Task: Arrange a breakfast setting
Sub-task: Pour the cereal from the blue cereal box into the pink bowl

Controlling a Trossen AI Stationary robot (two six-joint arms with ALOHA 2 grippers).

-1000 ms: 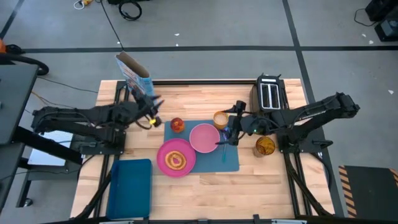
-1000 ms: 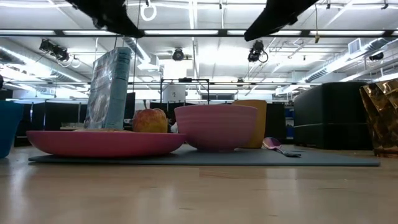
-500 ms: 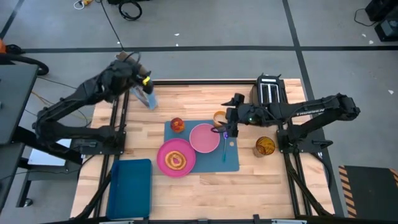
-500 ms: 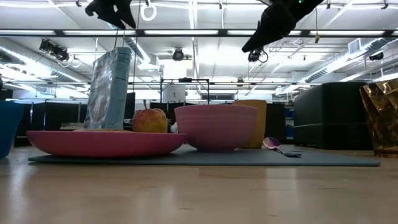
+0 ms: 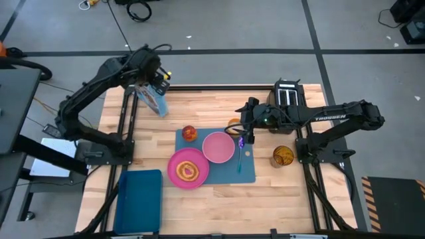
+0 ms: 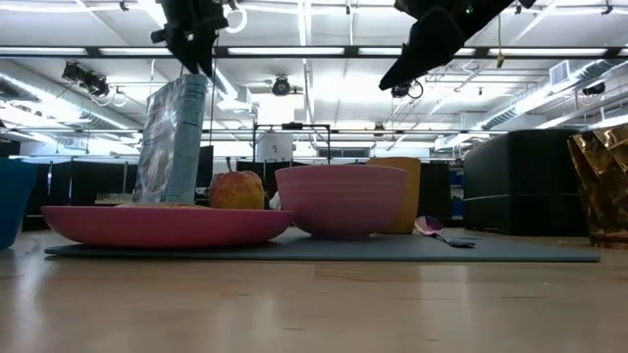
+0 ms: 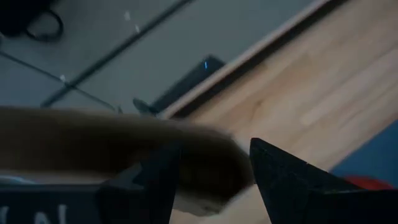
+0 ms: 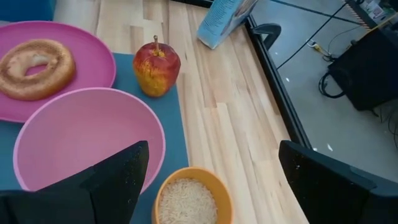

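Note:
The blue cereal box stands upright on the table's far left, its brown top flap open. My left gripper is open just above the box top. On the blue placemat sit the pink plate with a round toast piece, the pink bowl, the spoon, and the red apple, with the orange cup holding pale grains at the mat's far edge. My right gripper is open and empty above the cup. My left gripper comes down on the cereal box from above, with its fingers on either side of the box's open top flap. I cannot tell whether they touch it.
The black toaster stands at the far right. An amber crinkled glass stands right of the placemat. A dark-blue tray lies at the near left. Bare wood shows along the near edge.
My left gripper has gone up from beside the apple toward the table's far left and now hangs over the cereal box's top. The box has stayed where it was. My right gripper has drifted a little toward the far edge, still open.

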